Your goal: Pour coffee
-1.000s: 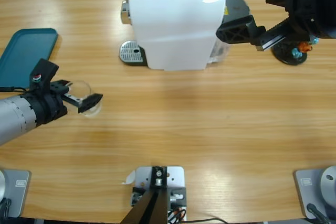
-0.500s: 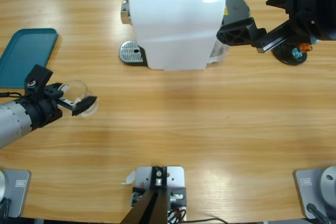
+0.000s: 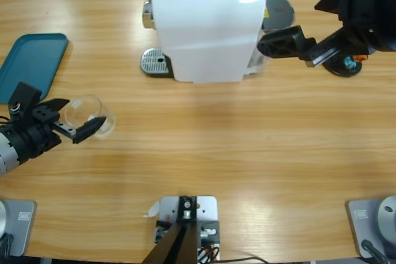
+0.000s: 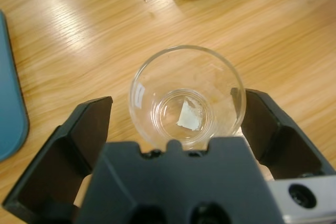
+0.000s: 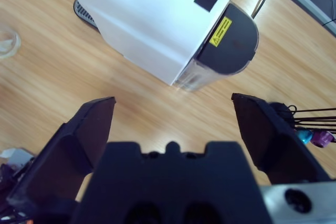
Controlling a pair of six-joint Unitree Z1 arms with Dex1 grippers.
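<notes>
Left gripper (image 4: 173,124) spread wide around empty glass tumbler (image 4: 187,96), not gripping; off-centre closing could tip it. Right gripper (image 5: 173,124) released too.

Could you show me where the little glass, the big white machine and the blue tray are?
Small clear glass tumbler (image 4: 187,98): left wrist view, on its inner wall.
Big white boxy coffee machine (image 3: 204,35): high view, middle of its white side.
Teal plastic tray (image 3: 31,63): high view, on its bare flat surface.

One clear glass (image 3: 88,114), one white coffee machine (image 3: 204,29), one teal tray (image 3: 31,63).
</notes>
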